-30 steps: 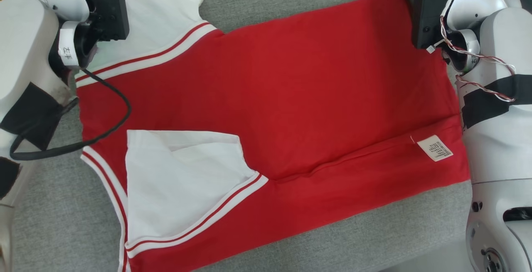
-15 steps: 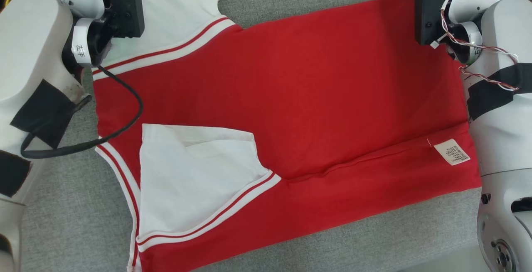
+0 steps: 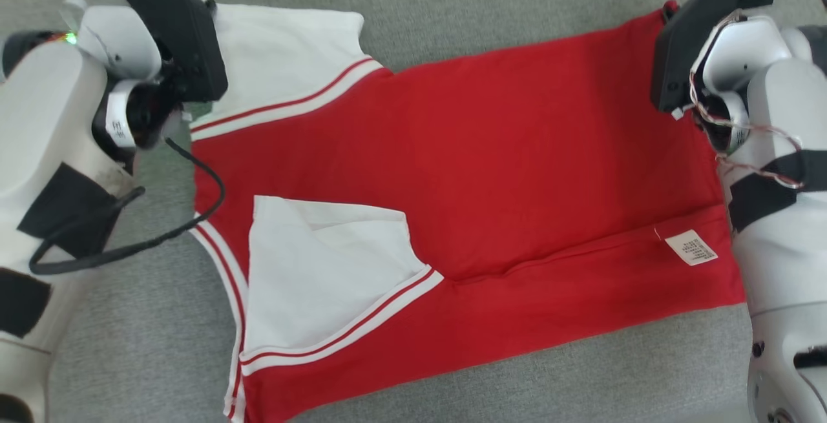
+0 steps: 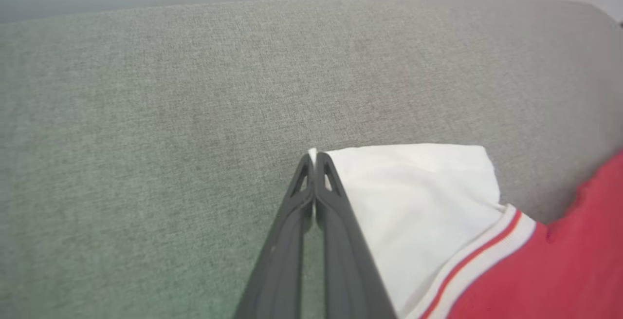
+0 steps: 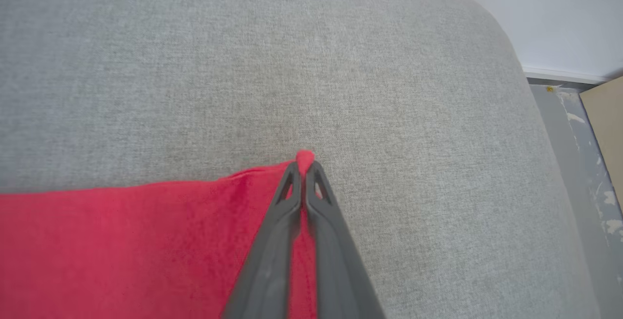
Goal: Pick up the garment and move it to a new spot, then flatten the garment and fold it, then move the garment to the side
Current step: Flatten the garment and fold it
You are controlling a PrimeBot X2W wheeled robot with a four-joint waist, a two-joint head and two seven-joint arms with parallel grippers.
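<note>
Head view: a grey woven upholstered surface (image 3: pixel 517 10) carries the garment (image 3: pixel 491 152), a red knit body with white, stripe-trimmed sleeves, lying flat. A white care label (image 3: pixel 691 247) sits near the hem. Dark wrist housings (image 3: pixel 174 29) sit beside both far corners.

Left wrist view: the left gripper (image 4: pixel 315 156), closed, pinches the white sleeve corner (image 4: pixel 413 197). The background above is blurred.

Right wrist view: the right gripper (image 5: pixel 304 165), closed, pinches the red hem corner (image 5: pixel 304 155). The surface edge is rounded, with paint-speckled floor (image 5: pixel 584 187) beside it.
</note>
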